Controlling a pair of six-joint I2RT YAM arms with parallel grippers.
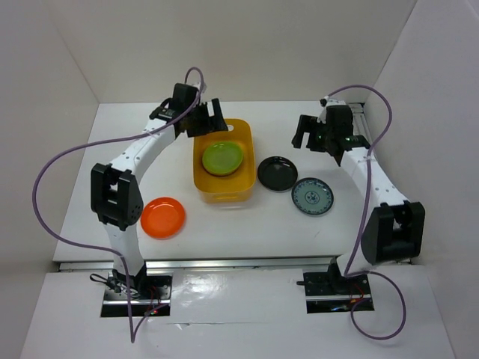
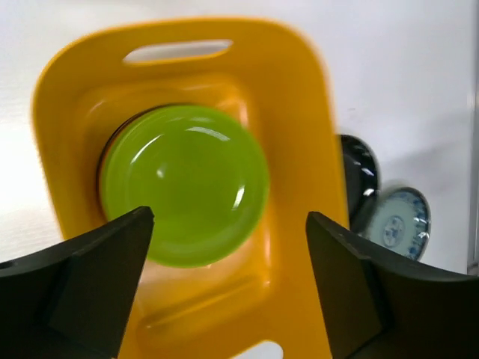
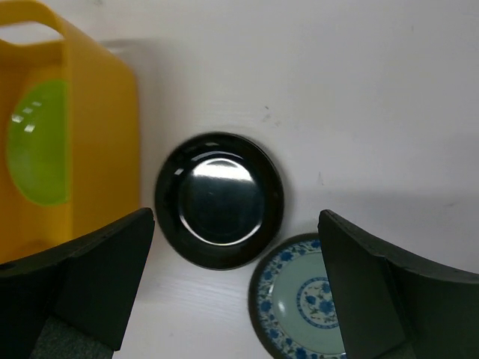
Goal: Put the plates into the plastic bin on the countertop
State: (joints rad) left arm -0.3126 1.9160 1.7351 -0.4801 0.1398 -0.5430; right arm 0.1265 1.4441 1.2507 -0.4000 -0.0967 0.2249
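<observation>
Lime plate [image 2: 183, 183] lies in the bin [image 2: 299, 149], perhaps atop another.
Left tool [image 2: 228, 224] gapes above it; right tool [image 3: 236, 221] gapes over the black plate [image 3: 221, 200] on the desk [image 3: 359, 112].

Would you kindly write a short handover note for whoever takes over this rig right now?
Left gripper: open, empty, above the plastic bin.
Right gripper: open, empty, above the black plate.
Done: a lime green plate lies in the bin, on something dark that I cannot identify.
To do: the black plate and the blue patterned plate, right of the bin, and the orange plate, left of it, all on the countertop.
</observation>
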